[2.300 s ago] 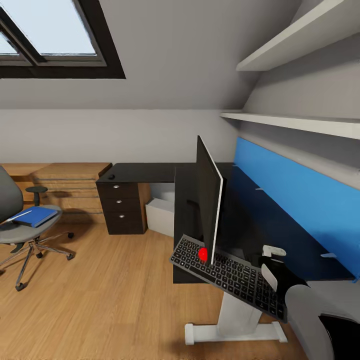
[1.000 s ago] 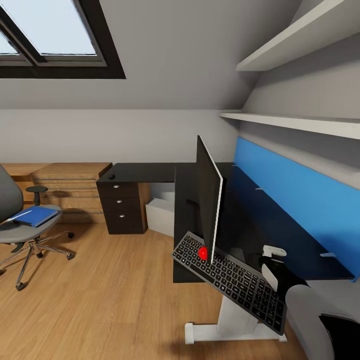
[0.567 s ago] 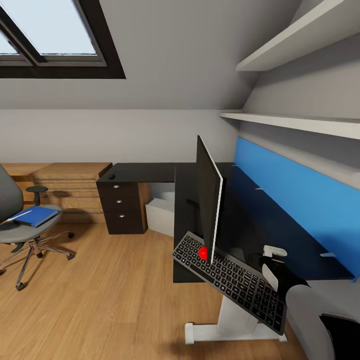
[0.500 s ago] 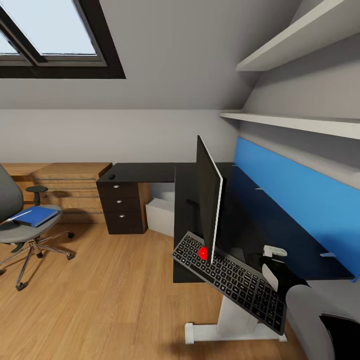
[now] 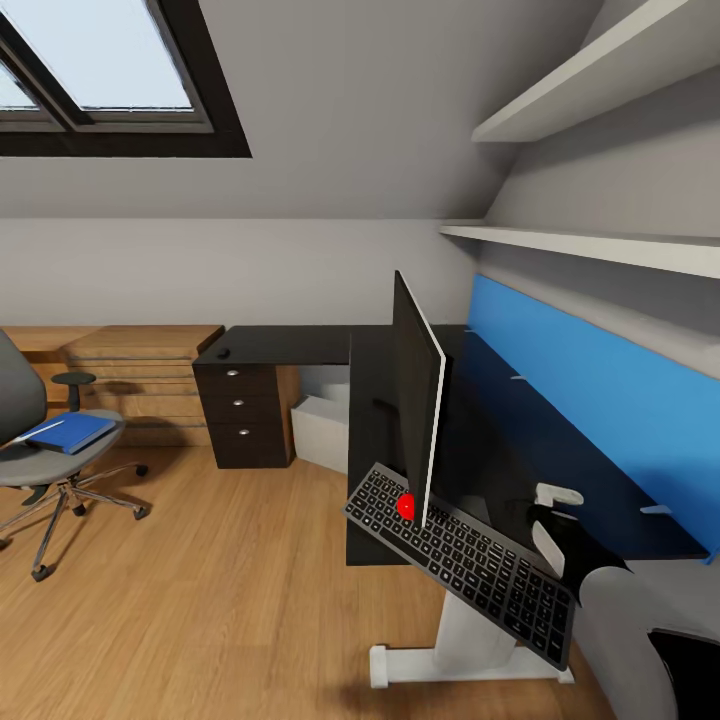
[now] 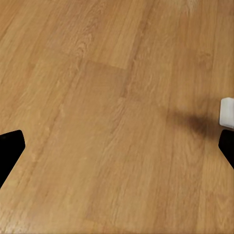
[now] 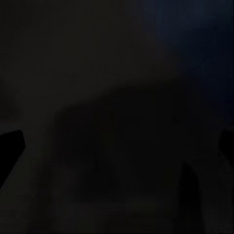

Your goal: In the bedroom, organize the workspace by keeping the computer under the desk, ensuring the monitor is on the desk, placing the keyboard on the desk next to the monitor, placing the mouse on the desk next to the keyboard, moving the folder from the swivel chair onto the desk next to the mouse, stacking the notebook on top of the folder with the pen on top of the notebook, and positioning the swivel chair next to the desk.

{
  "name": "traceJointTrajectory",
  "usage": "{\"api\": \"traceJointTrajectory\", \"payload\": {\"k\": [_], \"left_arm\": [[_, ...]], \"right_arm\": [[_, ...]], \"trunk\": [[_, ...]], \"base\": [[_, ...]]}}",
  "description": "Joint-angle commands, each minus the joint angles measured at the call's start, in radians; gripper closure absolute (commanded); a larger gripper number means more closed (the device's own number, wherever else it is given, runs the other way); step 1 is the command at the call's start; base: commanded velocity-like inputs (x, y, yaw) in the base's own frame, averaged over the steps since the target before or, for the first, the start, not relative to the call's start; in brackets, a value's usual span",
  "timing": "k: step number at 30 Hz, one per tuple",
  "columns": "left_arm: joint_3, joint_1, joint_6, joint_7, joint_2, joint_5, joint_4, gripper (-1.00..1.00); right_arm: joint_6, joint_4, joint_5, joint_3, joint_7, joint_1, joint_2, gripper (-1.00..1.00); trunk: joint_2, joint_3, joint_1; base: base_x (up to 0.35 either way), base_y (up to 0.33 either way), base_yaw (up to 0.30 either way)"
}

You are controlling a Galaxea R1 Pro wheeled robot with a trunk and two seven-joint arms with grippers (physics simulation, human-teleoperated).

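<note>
The monitor (image 5: 416,400) stands edge-on to me on the black desk (image 5: 300,345). The keyboard (image 5: 460,562) lies slanted below it, its near end sticking out past the desk's front edge. My right gripper (image 5: 553,520) (image 7: 117,146) is open just right of the keyboard's near end, over the dark desktop. My left gripper (image 6: 117,146) is open above the wooden floor. The mouse (image 5: 222,352) sits on the far desk wing, the computer (image 5: 322,432) under it. The folder (image 5: 70,432) with the pen (image 5: 37,432) lies on the swivel chair (image 5: 45,465). The notebook is too small to tell.
A blue panel (image 5: 600,400) backs the desk at right, with white shelves (image 5: 590,245) above. The desk's drawer unit (image 5: 242,415) and a light-wood chest (image 5: 135,385) stand against the far wall. Wooden floor (image 5: 220,600) lies between chair and desk. A white block (image 6: 227,112) shows beside the left gripper.
The keyboard first turned slightly, its near end swinging toward me, and has since stayed still. My right gripper has drawn a little to the right, away from the keyboard's end.
</note>
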Motion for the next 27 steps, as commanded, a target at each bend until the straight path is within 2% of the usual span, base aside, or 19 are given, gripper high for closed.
{"api": "traceJointTrajectory", "payload": {"k": [1,4,15,27], "left_arm": [[-0.003,-0.001,-0.003,-0.001,0.0,0.01,0.001,-1.0],[-0.003,0.0,-0.003,-0.001,0.0,0.01,0.001,-1.0],[-0.003,-0.001,-0.002,-0.001,0.0,0.01,0.001,-1.0],[-0.003,0.0,-0.003,-0.001,0.0,0.01,0.001,-1.0]], "right_arm": [[0.005,-0.003,-0.01,0.0,-0.003,0.0,-0.006,-1.0],[0.007,-0.007,-0.03,-0.007,-0.002,0.0,-0.025,-1.0],[0.021,-0.011,-0.127,-0.02,0.0,0.0,-0.068,-1.0],[0.033,-0.011,-0.181,-0.022,0.0,0.0,-0.083,-1.0]], "trunk": [[-0.001,-0.001,0.0],[-0.001,-0.001,0.0],[-0.001,-0.001,0.0],[-0.001,-0.001,0.0]], "base": [[0.0,0.0,0.0],[0.0,0.0,0.0],[0.0,0.0,0.0],[-0.002,0.0,0.0]]}}
